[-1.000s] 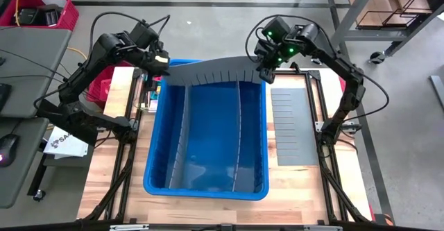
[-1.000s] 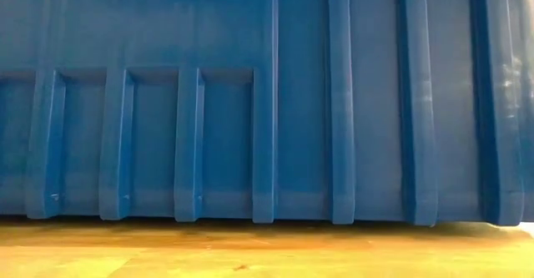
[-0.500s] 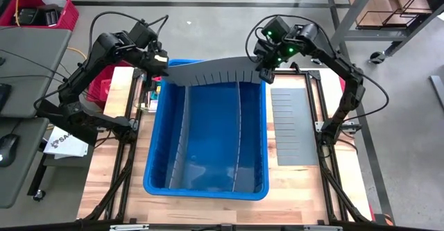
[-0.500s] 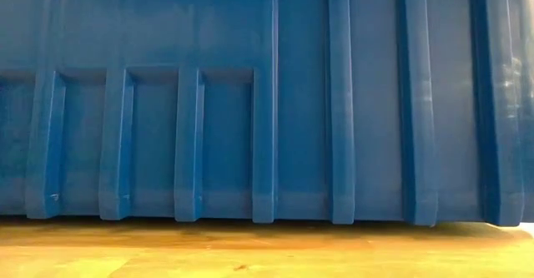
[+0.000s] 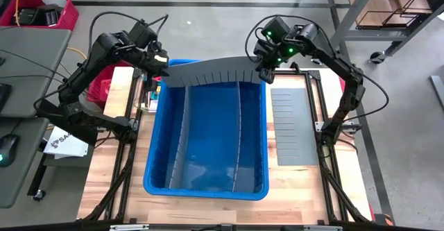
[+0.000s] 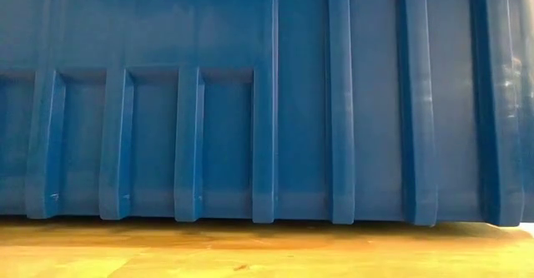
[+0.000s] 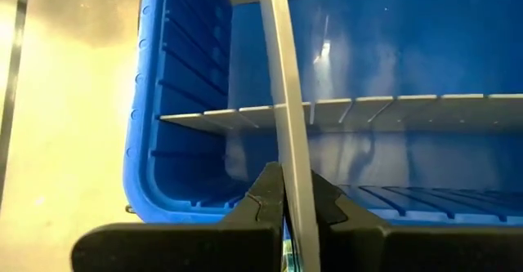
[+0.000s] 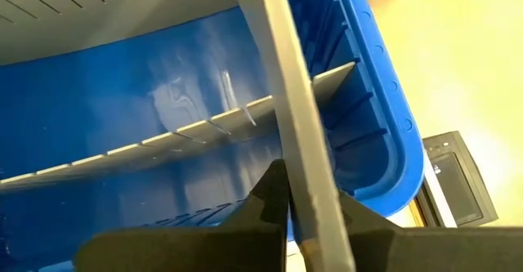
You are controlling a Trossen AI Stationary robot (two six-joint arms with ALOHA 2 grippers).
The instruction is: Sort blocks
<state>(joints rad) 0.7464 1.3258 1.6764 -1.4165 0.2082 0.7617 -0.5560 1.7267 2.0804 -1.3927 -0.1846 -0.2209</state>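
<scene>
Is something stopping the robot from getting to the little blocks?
Yes. Both grippers are busy: the left gripper and right gripper are each shut on one end of a grey divider, held over the far end of the bin. A few blocks seem to show left of the bin, under the left arm.

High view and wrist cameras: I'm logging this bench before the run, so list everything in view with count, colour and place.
Bin: one, blue, centre of table.
Dividers in bin: two, grey, slotted lengthwise.
Held divider: one, grey, bowed across the bin's far end.
Spare divider: one, grey, flat on the table right of bin.
Crate: one, red, on the floor, far left.
Blocks: a few coloured bits by the bin's far left corner, too small to count.
Left gripper: shut on held divider's left end.
Right gripper: shut on its right end.
</scene>
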